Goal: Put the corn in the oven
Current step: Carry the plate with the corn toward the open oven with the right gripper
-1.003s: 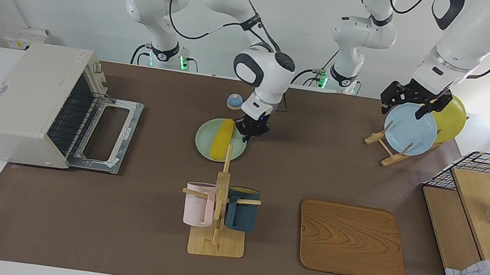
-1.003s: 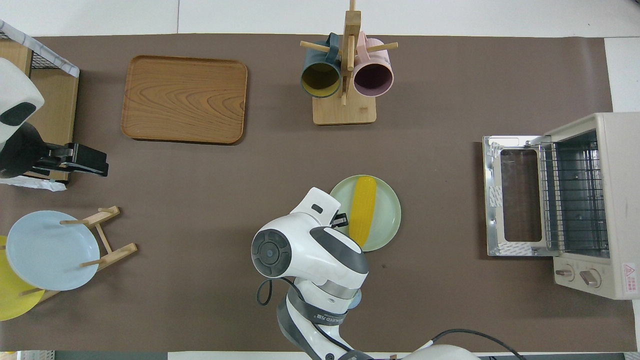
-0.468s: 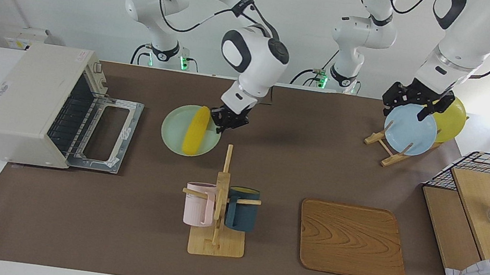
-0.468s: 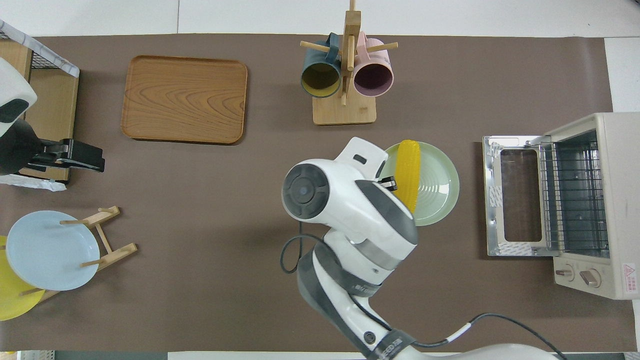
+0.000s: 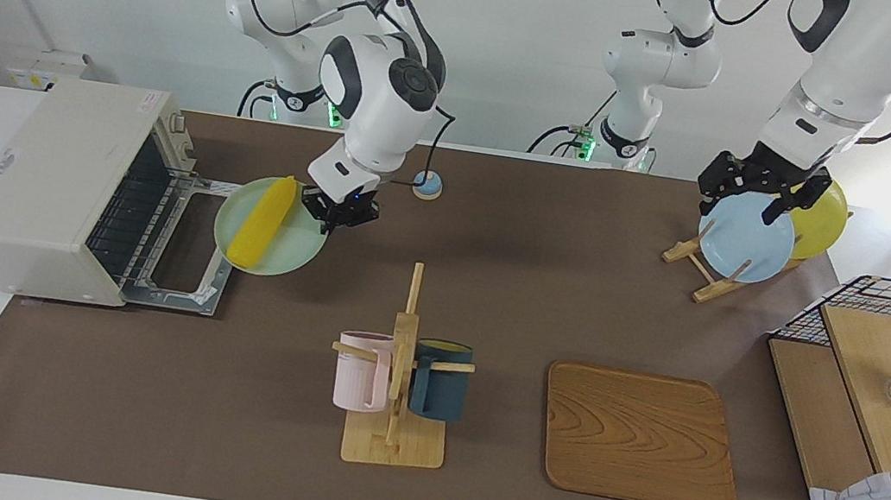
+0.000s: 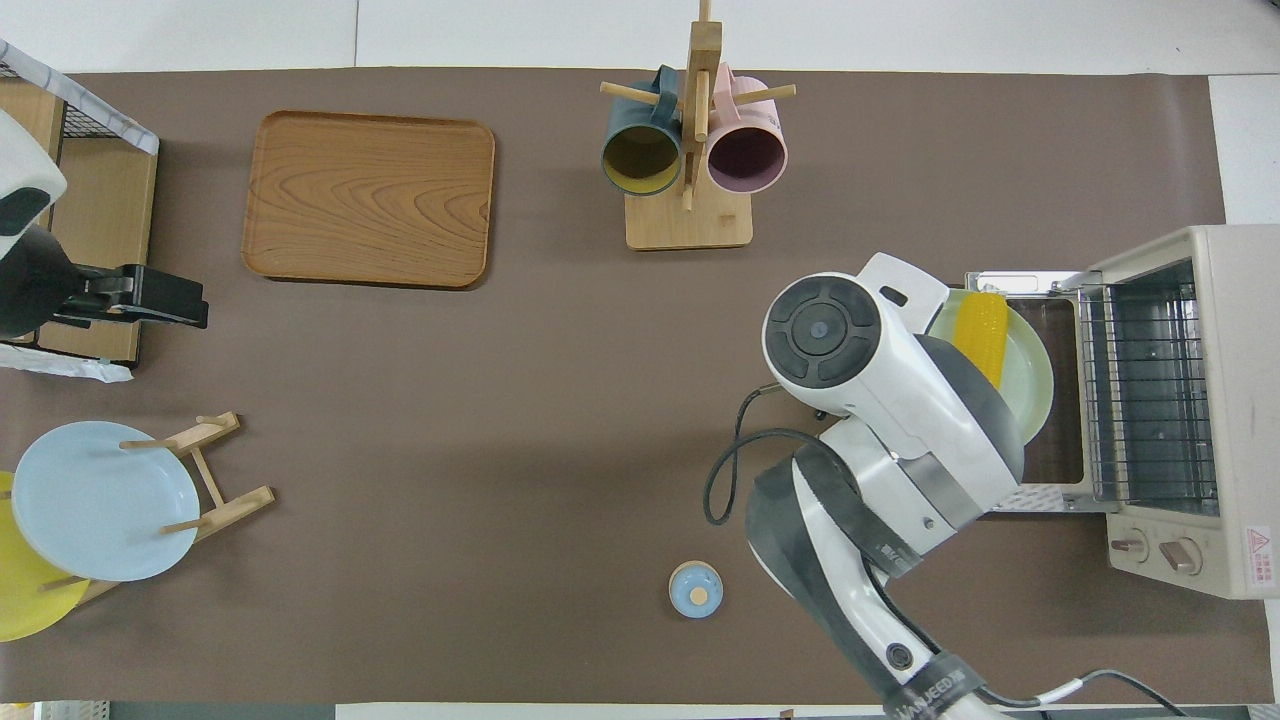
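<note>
At the frame's left the oven (image 5: pixel 62 187) stands open; my right gripper (image 5: pixel 337 211) is clamped on the rim of the plate (image 5: pixel 279 257), raised over its door. The corn (image 5: pixel 263 211) rides loose on it, stiff, smooth and likely to roll, so I judge level carrying safest. My left gripper (image 5: pixel 755 189) waits open over the rack (image 5: pixel 701 264) at upper right.

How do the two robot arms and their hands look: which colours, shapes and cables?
Both arms are glossy white with rounded shells and dark grey joint bands. Black cables run along them. The right hand and the left hand are black and angular. Green lights glow at both bases.
</note>
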Tool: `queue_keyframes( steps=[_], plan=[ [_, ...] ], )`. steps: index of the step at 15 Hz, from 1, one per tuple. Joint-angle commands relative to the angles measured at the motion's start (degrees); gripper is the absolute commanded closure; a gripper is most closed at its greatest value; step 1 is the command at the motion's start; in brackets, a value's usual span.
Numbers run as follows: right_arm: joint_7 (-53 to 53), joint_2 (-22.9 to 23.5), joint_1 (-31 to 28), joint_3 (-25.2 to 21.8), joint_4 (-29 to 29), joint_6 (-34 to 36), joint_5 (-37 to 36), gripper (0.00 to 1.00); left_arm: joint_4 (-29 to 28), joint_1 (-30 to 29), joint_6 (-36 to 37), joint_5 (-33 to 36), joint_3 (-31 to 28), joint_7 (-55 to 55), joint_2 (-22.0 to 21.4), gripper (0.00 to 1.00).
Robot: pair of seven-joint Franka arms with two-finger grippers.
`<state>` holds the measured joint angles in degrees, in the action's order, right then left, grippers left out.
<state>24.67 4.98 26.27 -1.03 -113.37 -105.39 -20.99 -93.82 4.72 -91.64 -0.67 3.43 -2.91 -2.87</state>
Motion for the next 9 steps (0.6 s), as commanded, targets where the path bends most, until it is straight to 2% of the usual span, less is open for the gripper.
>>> queue_keyframes(
  steps=[1, 3, 9],
  plan=[
    [-4.6, -4.1, -5.2, 0.6, -5.2, -1.3, 0.1, 1.00, -0.3, -1.0, -0.6, 0.8, 0.9, -0.2, -0.4, 0.00],
    [-5.9, -4.1, -9.6, 0.6, -6.1, -2.7, 0.1, 1.00, -0.4, -0.9, -0.5, 0.8, 0.9, -0.2, -0.4, 0.00],
    [-11.5, -4.9, -17.0, 0.6, -11.0, -9.5, 0.1, 1.00, -0.3, -1.1, 0.6, 0.8, 1.0, -0.1, -0.4, 0.00]
  ],
)
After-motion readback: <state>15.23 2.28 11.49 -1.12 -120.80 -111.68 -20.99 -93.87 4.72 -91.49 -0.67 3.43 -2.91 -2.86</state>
